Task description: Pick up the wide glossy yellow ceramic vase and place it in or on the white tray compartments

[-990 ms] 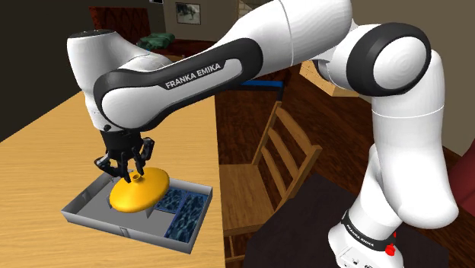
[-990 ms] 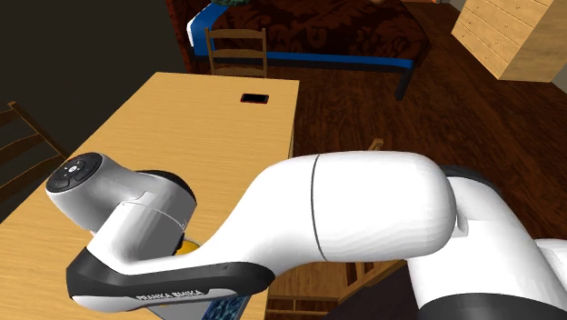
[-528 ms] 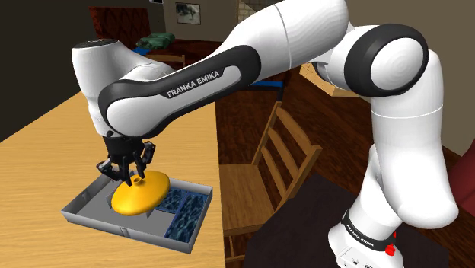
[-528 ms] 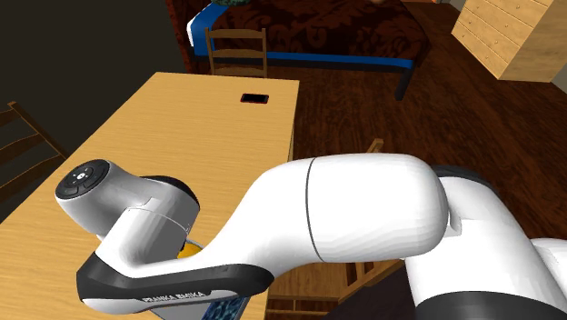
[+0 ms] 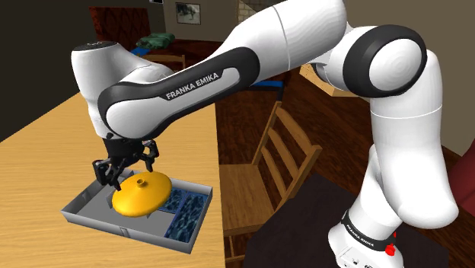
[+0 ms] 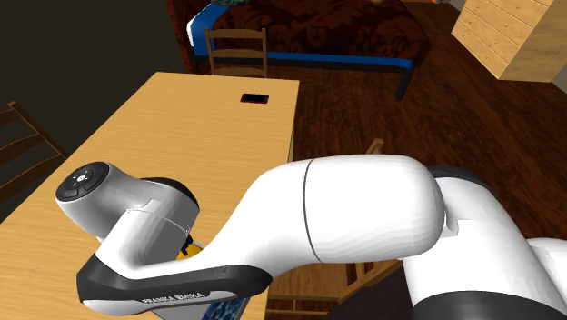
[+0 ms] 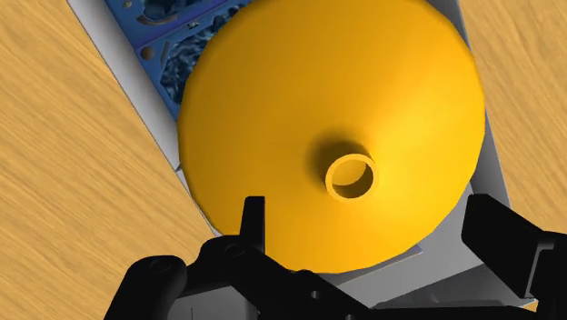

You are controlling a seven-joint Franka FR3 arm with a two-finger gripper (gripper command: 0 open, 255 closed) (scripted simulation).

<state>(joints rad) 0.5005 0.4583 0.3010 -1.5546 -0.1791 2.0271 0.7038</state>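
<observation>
Wooden table, chair beside it, bed beyond

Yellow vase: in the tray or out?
In. The yellow vase rests across the tray compartments, neck up; end effector open above it.

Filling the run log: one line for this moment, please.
yellow vase: sitting on tray | tool: open, above vase, not touching | placement: looks done

Lit brightly and warmly across the tabletop, dim and brownish in the room behind. Soft gradient shading along the white arm, darker on its underside. Even glow over the yellow vase, with a small soft shadow beside its neck; flat rendered look
</observation>
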